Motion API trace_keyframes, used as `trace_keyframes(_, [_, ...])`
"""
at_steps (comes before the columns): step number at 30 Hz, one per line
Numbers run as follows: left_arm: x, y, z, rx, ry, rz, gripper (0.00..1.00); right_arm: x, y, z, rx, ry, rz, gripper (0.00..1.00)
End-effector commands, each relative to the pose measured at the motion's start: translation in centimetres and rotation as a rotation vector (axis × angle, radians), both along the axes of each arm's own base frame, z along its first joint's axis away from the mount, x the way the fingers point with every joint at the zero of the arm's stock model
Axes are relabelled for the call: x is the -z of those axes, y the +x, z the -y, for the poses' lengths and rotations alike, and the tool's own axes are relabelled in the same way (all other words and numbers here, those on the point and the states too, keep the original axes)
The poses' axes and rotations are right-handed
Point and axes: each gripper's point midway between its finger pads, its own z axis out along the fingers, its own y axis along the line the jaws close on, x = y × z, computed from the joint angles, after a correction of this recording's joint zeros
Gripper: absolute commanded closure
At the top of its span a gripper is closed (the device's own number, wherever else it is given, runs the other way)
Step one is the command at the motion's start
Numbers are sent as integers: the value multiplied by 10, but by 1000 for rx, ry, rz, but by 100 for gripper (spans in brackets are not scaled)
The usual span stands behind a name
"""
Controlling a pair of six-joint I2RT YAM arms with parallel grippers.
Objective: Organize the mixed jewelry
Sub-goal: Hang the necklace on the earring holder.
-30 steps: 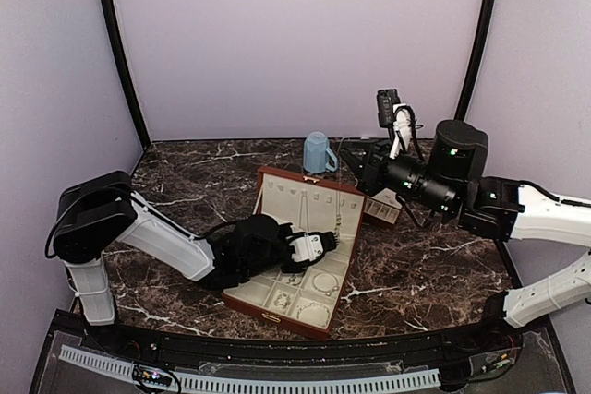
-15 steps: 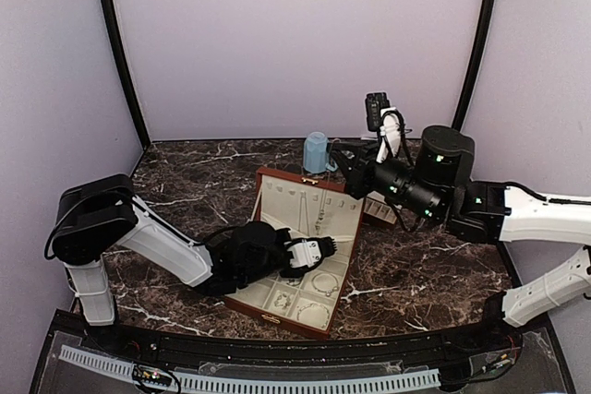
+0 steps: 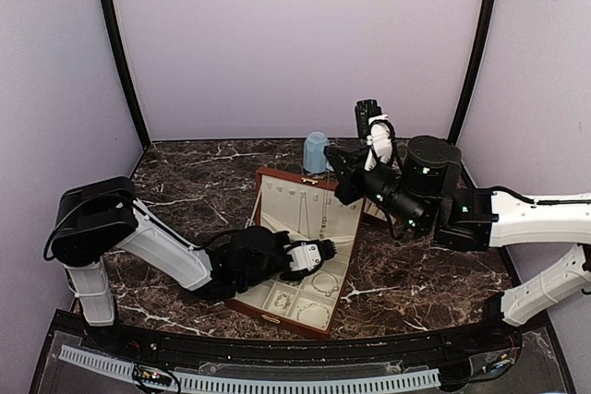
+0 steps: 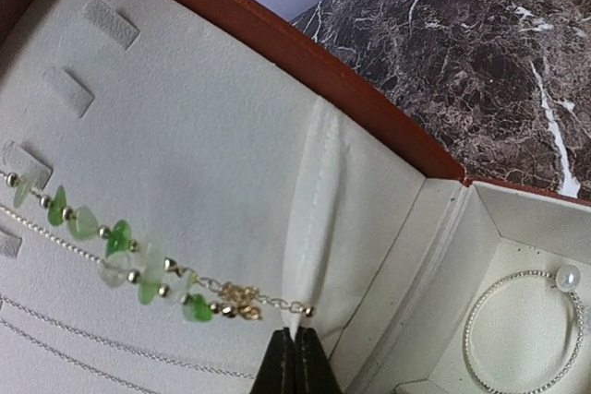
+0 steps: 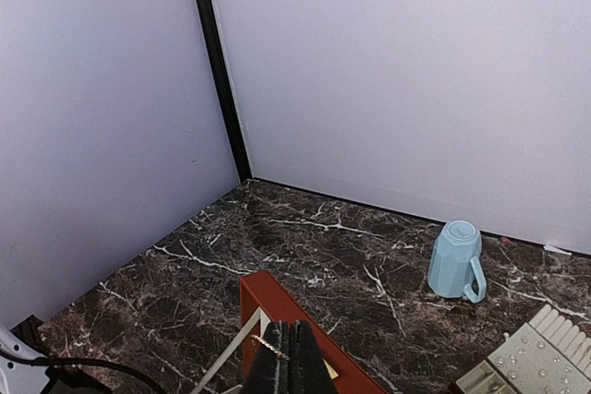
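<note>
Left wrist view only: left gripper (image 4: 295, 331) was shut low inside the box (image 4: 369, 108), with the end of the green-beaded chain (image 4: 120, 239) at its tips; pinched or not, can't tell. A pearl bangle (image 4: 467, 334) lay in the compartment on the right.

Right wrist view only: right gripper (image 5: 288, 325) was shut, a gold chain (image 5: 265, 345) at its tips, above the box's red rim. Silvery specks (image 5: 517, 357) sat on the slotted tray (image 5: 554, 329), near the mug (image 5: 455, 260).

Top view: bare marble table (image 3: 185, 182) lay left of the box.
</note>
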Motion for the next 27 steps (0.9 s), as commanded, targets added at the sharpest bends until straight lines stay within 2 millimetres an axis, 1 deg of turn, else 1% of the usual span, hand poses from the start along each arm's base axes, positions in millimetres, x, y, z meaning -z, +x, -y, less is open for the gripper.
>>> trace_keyframes(1, [-4,-7,-4,-6,-11,-8,100,-12,1,6,42,45,35,100])
trace_keyframes(4, [-4,-7,-5,-8,-10,-8,100,-19,0,6,42,56,45,100])
trace_keyframes(7, [-4,-7,-5,-10,-12,-8,100,-19,1,5,50,53,52,100])
trace_keyframes(11, [-6,-8,-4,-10,-15,-5,100,-10,4,3,67,29,50,100])
trace_keyframes(18, [-7,-9,-3,-9,-16,1,100,19,10,1,95,-33,28,100])
trace_keyframes(22, [-7,-9,-4,-11,-14,3,100,24,11,2,100,-39,21,100])
trace_keyframes(27, [-7,-10,-4,-13,-16,4,100,26,12,5,117,-38,17,100])
